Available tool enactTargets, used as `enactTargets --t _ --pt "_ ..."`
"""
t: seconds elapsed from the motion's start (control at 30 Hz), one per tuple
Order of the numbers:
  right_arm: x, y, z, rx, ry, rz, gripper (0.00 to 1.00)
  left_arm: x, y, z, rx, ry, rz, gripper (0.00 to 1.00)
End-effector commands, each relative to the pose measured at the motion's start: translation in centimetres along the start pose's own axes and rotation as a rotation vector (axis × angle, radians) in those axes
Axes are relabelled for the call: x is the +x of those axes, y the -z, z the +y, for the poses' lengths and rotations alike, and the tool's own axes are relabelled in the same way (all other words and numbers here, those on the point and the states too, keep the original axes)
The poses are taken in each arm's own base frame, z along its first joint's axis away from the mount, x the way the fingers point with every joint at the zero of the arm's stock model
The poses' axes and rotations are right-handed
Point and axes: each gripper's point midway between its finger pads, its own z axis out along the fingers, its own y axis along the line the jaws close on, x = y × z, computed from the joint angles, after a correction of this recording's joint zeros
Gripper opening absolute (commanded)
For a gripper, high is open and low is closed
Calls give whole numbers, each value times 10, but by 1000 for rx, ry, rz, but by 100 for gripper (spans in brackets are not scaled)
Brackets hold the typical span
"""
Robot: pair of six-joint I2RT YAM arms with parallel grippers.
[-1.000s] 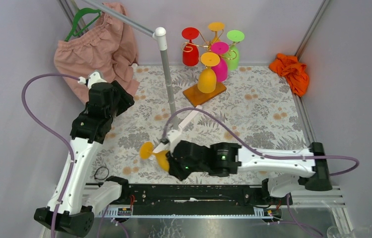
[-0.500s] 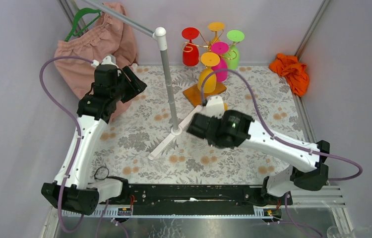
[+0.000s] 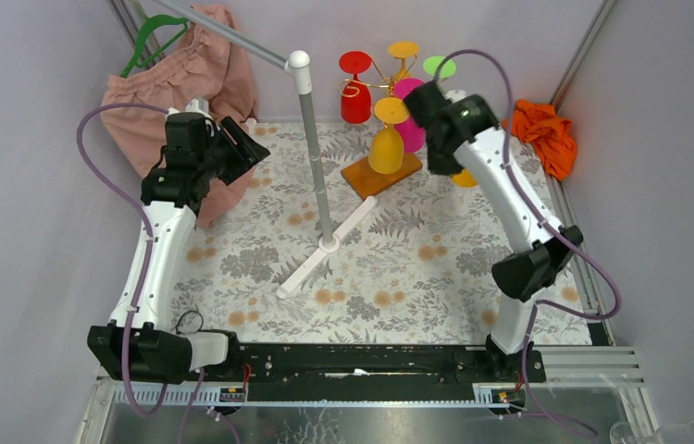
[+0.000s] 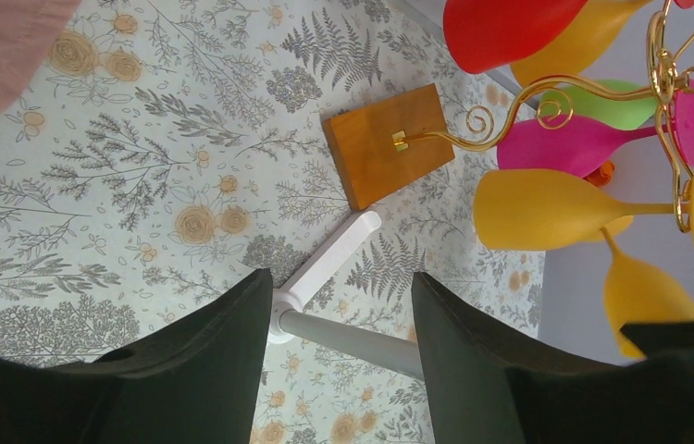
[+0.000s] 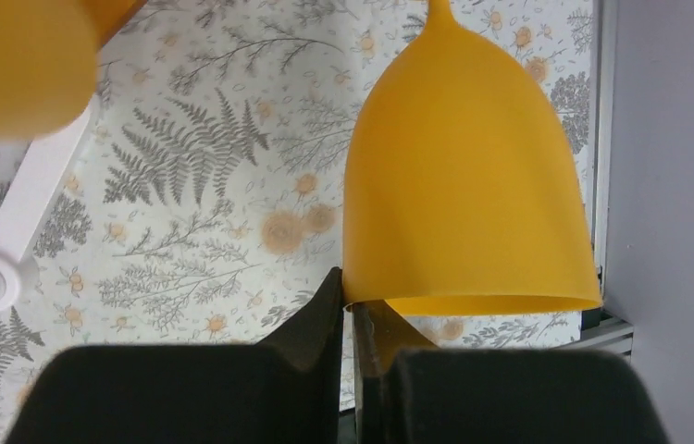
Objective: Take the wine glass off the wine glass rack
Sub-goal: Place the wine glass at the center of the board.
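The wine glass rack (image 3: pixel 380 174), gold wire on an orange-brown wooden base, stands at the back centre with red (image 3: pixel 354 97), yellow (image 3: pixel 386 148) and pink (image 3: pixel 410 125) glasses hanging bowl-down. My right gripper (image 3: pixel 450 159) is just right of the rack, shut on the rim of an orange-yellow wine glass (image 3: pixel 464 178). In the right wrist view the gripper (image 5: pixel 350 291) pinches the rim of that glass's bowl (image 5: pixel 468 203); its stem leaves the frame top. My left gripper (image 3: pixel 251 148) is open and empty, left of the rack. The left wrist view shows the gripper (image 4: pixel 339 296) and the rack base (image 4: pixel 390 143).
A tall white-and-grey pole stand (image 3: pixel 311 120) with a white cross foot (image 3: pixel 325 250) stands between the arms. A pink garment (image 3: pixel 186 83) on a green hanger hangs at the back left. An orange cloth (image 3: pixel 542 134) lies at the back right. A small loop of dark cable lies near the front left.
My right arm has swung from the front centre of the table to the back, beside the rack, with the orange-yellow glass in its fingers. My left arm moved a little farther back.
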Motion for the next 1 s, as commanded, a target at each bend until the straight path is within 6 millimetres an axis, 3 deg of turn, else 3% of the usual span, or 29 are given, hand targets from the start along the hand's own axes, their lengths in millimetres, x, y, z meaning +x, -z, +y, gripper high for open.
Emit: enactTargets --t 0.0,0.13,0.3,0.4,0.53,0.67,0.83,0.97 --pt "-23 -17 -37 -114 -28 80 0 -9 -5 -10 66 -12 -11 64" --pt "-29 -68 -65 -133 -149 188 0 -14 -10 -5 57 -9 -3 64" --pt "-48 -120 -45 -288 -259 253 0 -17 -20 -11 79 2 22 64" --pt "-59 -135 -31 -360 -281 258 0 -26 -24 -3 55 11 10 64" --pt "-51 -156 -34 -373 -318 326 0 -23 -37 6 43 45 32 64" --pt "-42 -151 -41 -349 -315 334 0 -14 -54 8 61 77 91 63" --pt "-49 -117 -54 -366 -332 276 0 -6 -72 9 84 112 150 62" --pt "-32 -101 -64 -332 -325 283 0 1 -80 8 110 146 183 61"
